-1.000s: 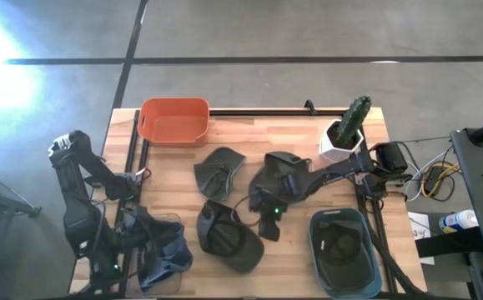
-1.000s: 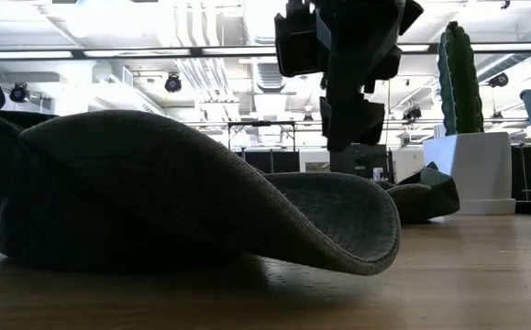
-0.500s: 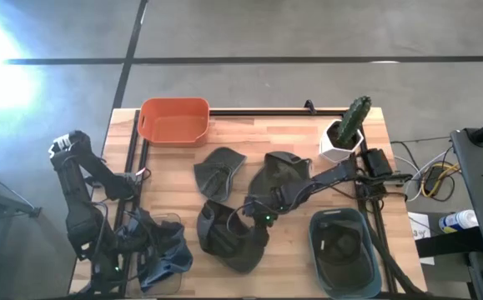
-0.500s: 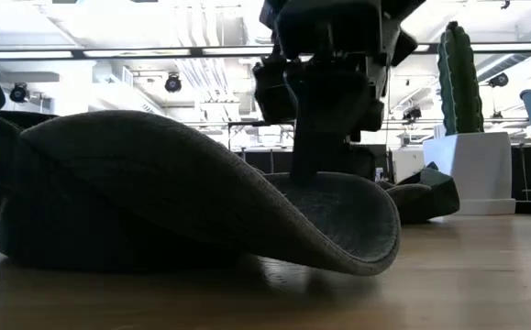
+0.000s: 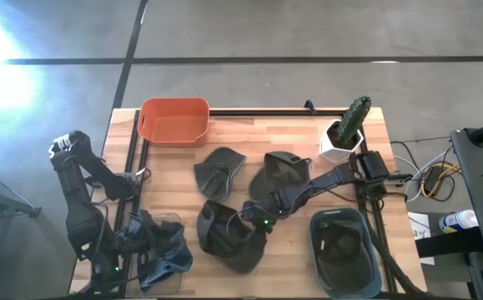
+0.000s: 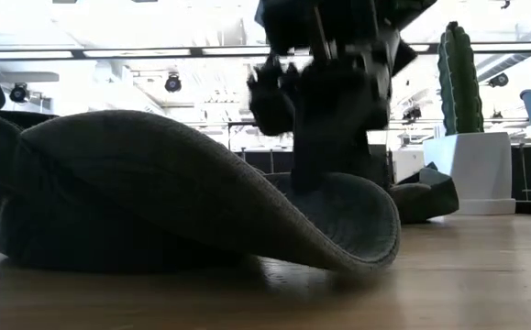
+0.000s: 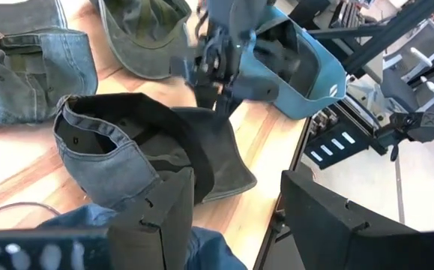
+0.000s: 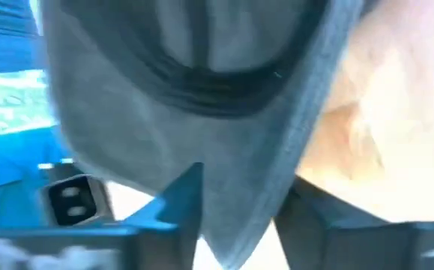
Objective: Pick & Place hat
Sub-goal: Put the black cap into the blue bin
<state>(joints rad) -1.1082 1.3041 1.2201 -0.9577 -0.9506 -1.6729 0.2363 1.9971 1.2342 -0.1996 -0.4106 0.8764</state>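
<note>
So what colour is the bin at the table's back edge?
Orange bin; clearest in the high view.

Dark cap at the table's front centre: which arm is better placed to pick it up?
Right. The right gripper is already down at the dark cap's brim, fingers straddling its edge. The left gripper sits at the front left corner over other hats.

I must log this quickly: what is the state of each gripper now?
Left gripper: open, holding nothing, parked at the table's near left corner.
Right gripper: open, its fingers straddle the brim of the dark cap, not yet closed.
</note>
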